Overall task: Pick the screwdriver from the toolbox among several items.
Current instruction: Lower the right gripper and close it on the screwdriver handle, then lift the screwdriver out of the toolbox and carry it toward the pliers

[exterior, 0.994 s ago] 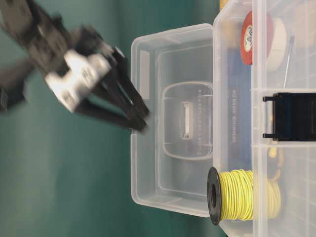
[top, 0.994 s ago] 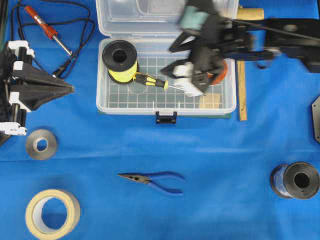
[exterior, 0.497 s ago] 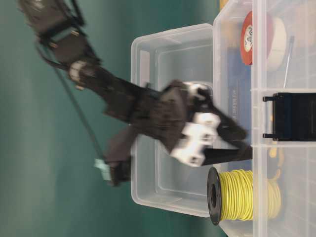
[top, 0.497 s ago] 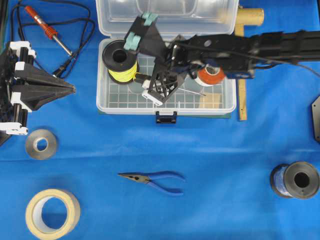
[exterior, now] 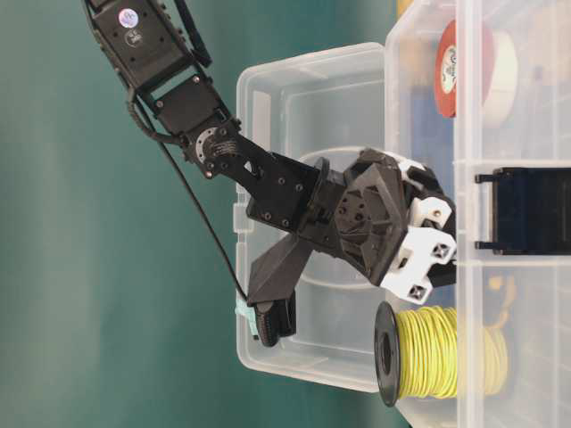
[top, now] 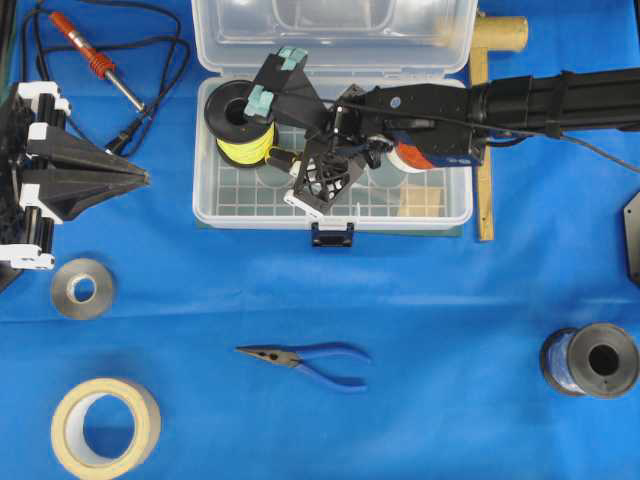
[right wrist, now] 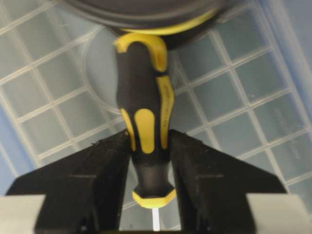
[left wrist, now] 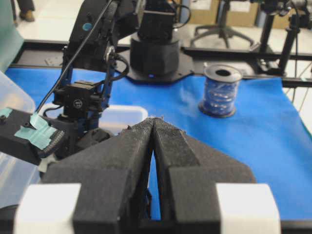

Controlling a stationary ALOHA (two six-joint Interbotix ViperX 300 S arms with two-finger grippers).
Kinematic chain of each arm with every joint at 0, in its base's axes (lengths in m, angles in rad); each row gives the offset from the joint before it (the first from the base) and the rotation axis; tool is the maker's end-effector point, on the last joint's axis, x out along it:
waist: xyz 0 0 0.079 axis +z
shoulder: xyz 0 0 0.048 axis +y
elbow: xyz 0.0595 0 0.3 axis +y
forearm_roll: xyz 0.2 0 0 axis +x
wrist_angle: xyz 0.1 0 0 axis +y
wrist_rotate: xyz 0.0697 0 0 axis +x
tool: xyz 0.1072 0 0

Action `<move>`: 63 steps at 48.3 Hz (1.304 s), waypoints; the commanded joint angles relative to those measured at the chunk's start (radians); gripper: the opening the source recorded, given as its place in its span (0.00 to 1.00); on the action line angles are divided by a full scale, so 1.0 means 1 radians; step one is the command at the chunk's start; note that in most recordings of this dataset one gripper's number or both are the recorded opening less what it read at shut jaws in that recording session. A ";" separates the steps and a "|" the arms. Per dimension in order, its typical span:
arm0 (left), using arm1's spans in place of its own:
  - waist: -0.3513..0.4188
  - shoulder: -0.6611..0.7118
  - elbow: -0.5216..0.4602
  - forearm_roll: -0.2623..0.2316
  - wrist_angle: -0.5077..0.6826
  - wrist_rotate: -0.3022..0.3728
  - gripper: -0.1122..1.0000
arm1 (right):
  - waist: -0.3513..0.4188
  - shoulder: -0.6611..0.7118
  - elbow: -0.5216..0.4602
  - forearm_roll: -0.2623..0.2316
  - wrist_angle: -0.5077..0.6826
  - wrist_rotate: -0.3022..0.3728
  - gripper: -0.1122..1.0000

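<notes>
Black-and-yellow handle of the screwdriver (right wrist: 145, 117) lies flat on the grid floor of the toolbox (top: 215, 205), its butt against the spool of yellow wire (top: 240, 120). The right gripper (right wrist: 148, 161), a second ago hovering blurred above the right half of the box, has swung left across it and dropped inside; half a second ago it was already above the handle, and it has since settled lower. Its fingers (right wrist: 109, 161) now straddle the handle near the shaft end, one on each side, touching or very nearly so; whether they are clenched on it cannot be told, and the tool appears not yet lifted. The approach is judged complete, leaving a firm squeeze and a straight lift clear of the spool and the red-orange tape roll (top: 418, 152). The left gripper (left wrist: 153, 141) is parked at the desk (top: 450, 330) edge, fingers clenched together on nothing.
</notes>
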 commanded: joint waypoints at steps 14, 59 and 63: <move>0.003 -0.005 -0.011 -0.003 0.002 0.002 0.10 | 0.003 -0.089 -0.017 0.002 0.115 0.009 0.33; 0.031 -0.011 -0.006 -0.003 0.006 0.002 0.10 | 0.379 -0.032 -0.195 -0.089 0.150 0.187 0.33; 0.035 -0.011 -0.006 -0.003 0.009 0.002 0.10 | 0.390 0.012 -0.219 -0.089 0.147 0.184 0.33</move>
